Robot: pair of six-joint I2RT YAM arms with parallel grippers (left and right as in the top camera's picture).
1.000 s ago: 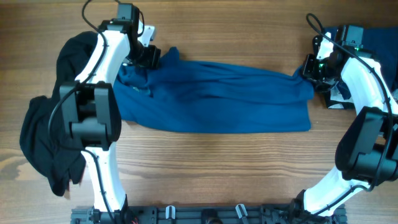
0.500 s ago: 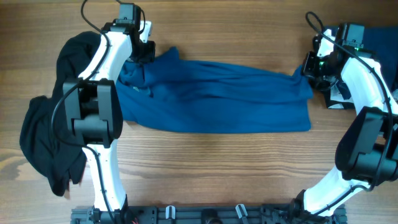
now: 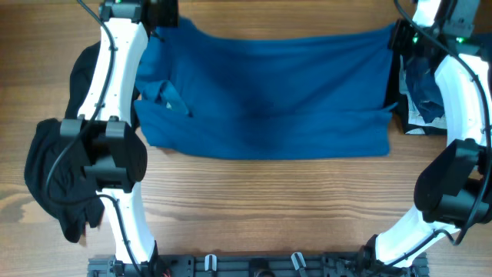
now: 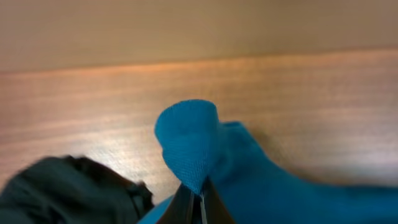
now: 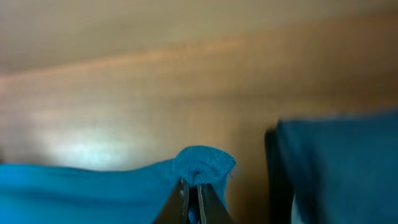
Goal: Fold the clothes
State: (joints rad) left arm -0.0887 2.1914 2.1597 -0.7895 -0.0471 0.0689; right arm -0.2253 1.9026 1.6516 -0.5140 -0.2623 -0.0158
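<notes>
The medium-blue shirt (image 3: 269, 92) lies spread across the middle of the table, its far edge lifted at both corners. At the far left, my left gripper (image 3: 164, 15) is shut on that corner. The left wrist view shows a bunched blue fold (image 4: 189, 140) pinched above the closed fingertips of the left gripper (image 4: 199, 198). My right gripper (image 3: 400, 35) is shut on the far right corner. In the right wrist view a small blue nub (image 5: 204, 163) sticks up from the right gripper (image 5: 193, 190), whose jaws are pressed together.
A black garment (image 3: 58, 173) lies heaped at the left edge, with more black cloth (image 3: 84, 65) behind the left arm and low in the left wrist view (image 4: 68, 190). A dark blue garment (image 3: 423, 88) lies under the right arm, over something white (image 3: 416, 127).
Both grippers closed on the shirt's far corners and pulled them toward the table's far side. The shirt has opened from a narrow band into a broad sheet.
</notes>
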